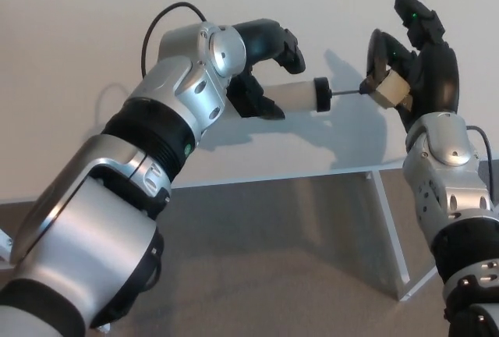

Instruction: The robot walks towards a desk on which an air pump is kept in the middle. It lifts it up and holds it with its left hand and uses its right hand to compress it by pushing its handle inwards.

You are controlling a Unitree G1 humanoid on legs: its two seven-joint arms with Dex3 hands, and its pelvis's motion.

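The air pump (pixel 298 96) is a white cylinder with a black end cap, held level above the white desk (pixel 93 48). My left hand (pixel 265 64) is shut on the cylinder, fingers curled over its top and thumb under it. A thin dark rod (pixel 347 91) runs right from the cap to the pale handle (pixel 390 87). My right hand (pixel 417 68) is shut on that handle, which rests against its palm with the fingers bent around it. Only a short length of rod shows between cap and handle.
The desk's front edge (pixel 312 173) runs below the pump, with a white leg frame (pixel 394 235) at the right. Grey carpet (pixel 296 267) lies beneath. A black cable (pixel 160 21) loops from my left wrist.
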